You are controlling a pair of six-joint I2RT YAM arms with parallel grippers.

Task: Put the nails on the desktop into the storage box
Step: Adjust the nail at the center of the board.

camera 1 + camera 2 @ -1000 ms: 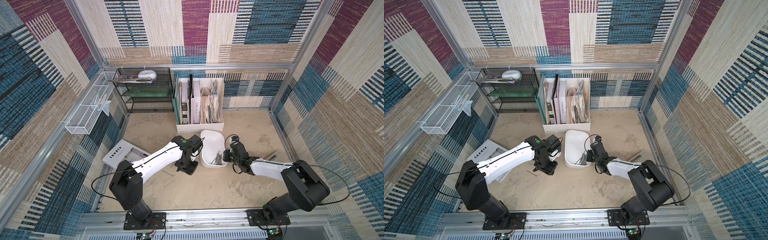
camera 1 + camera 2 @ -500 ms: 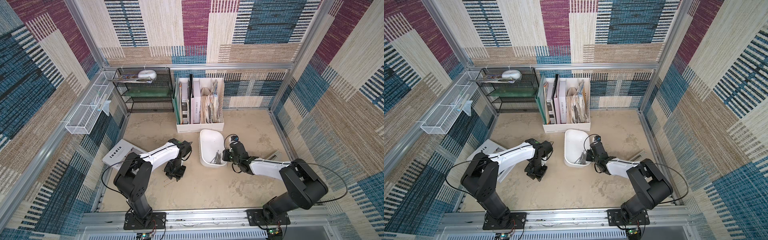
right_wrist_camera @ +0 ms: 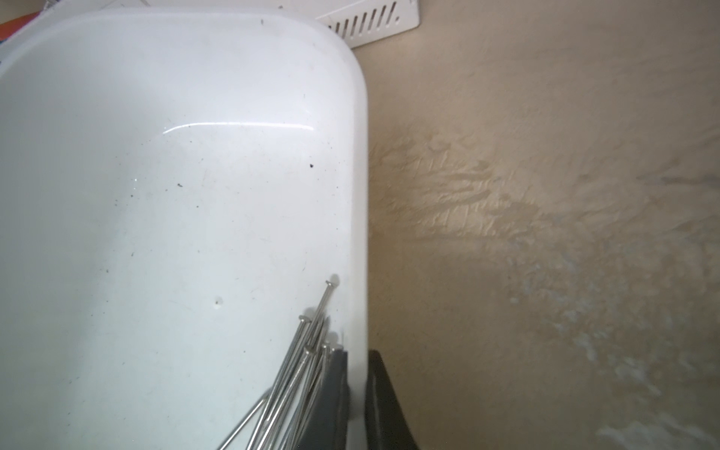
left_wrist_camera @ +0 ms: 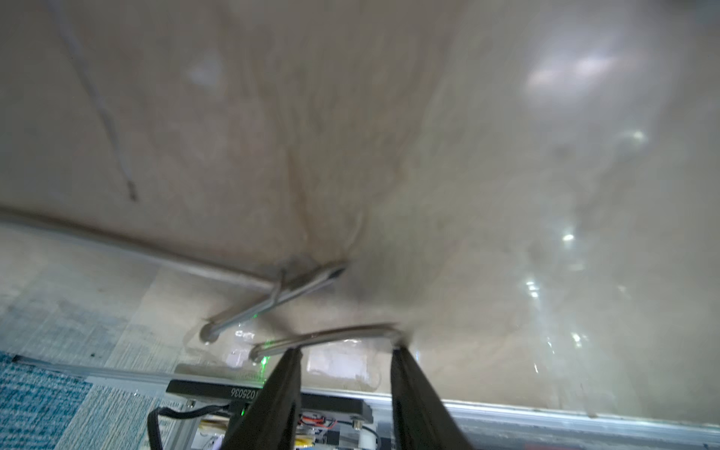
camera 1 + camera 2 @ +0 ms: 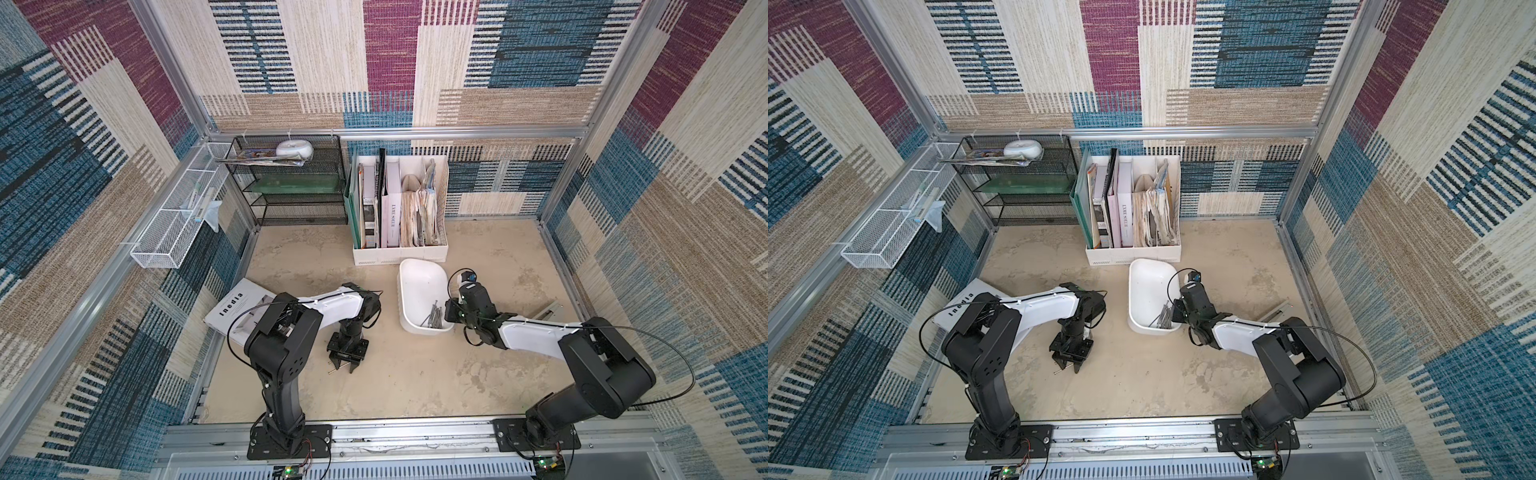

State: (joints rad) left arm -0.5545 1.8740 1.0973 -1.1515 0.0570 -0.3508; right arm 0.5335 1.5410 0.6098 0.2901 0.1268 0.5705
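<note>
White plastic, the storage box point(image 5: 419, 282) stands on the desktop point(image 5: 415, 382), its far end just short of the file holder point(image 5: 399, 254) and its near end facing the open middle of the surface. A bundle of nails point(image 5: 434, 318) lies in its near right corner, close up in the right wrist view point(image 3: 300, 374). The right gripper point(image 3: 356, 362) is pinched onto the box's right wall by that corner, one finger inside beside the nails and one outside on the desktop side.

Well apart from the box, on its left, the left gripper point(image 5: 344, 366) points down at the desktop with its jaws spread. In the left wrist view point(image 4: 346, 350) its fingertips stand at the two ends of a loose nail point(image 4: 323, 337) lying flat. Blur hides whether they touch it. A second nail point(image 4: 272, 300) lies flat just beyond the first.

Bare desktop runs from the left gripper to the front rail point(image 5: 415, 432) and across between the two arms. A magazine point(image 5: 237, 303) lies at the left edge, beside the left arm's elbow
</note>
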